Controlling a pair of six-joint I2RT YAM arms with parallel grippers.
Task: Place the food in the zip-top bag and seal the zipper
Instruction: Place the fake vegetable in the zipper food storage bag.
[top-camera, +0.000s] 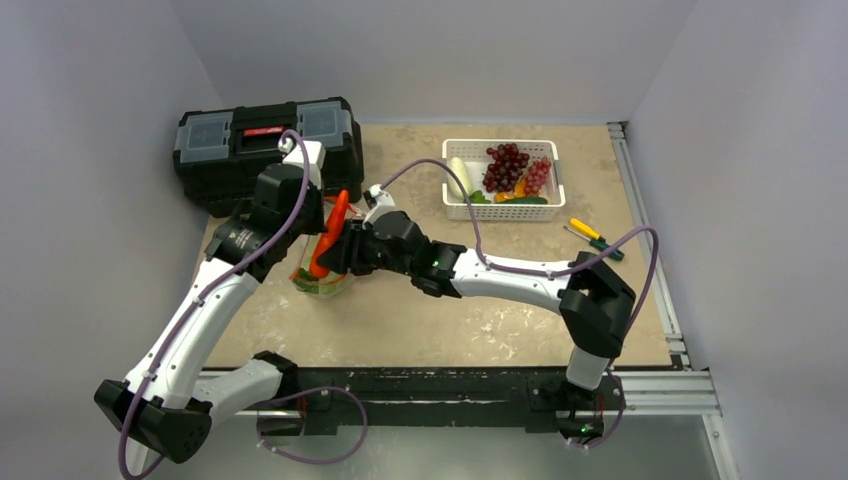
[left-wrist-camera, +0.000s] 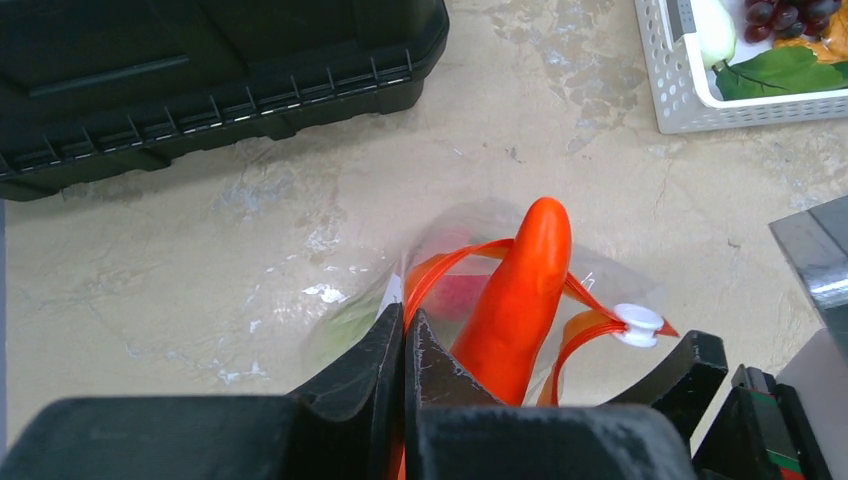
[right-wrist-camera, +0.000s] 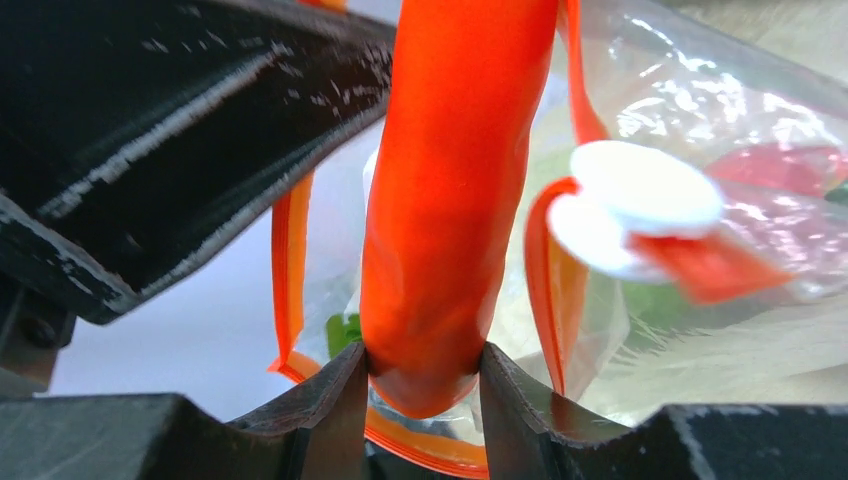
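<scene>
The clear zip-top bag (top-camera: 322, 281) stands left of the table's centre, its orange-red zipper (left-wrist-camera: 590, 325) open, white slider tab (left-wrist-camera: 638, 324) at one end. My left gripper (left-wrist-camera: 406, 325) is shut on the bag's mouth edge and holds it up. My right gripper (right-wrist-camera: 424, 375) is shut on the orange carrot (top-camera: 331, 235), which stands tilted with its lower end in the bag's mouth. The carrot also shows in the left wrist view (left-wrist-camera: 518, 290) and the right wrist view (right-wrist-camera: 450, 200). Green and pink-red pieces (left-wrist-camera: 455, 297) lie inside the bag.
A white slotted basket (top-camera: 503, 205) at the back holds grape bunches (top-camera: 507, 167), a white bulb (top-camera: 459, 177) and a green leaf. A black toolbox (top-camera: 262, 148) stands at the back left. Two screwdrivers (top-camera: 590, 236) lie right of the basket.
</scene>
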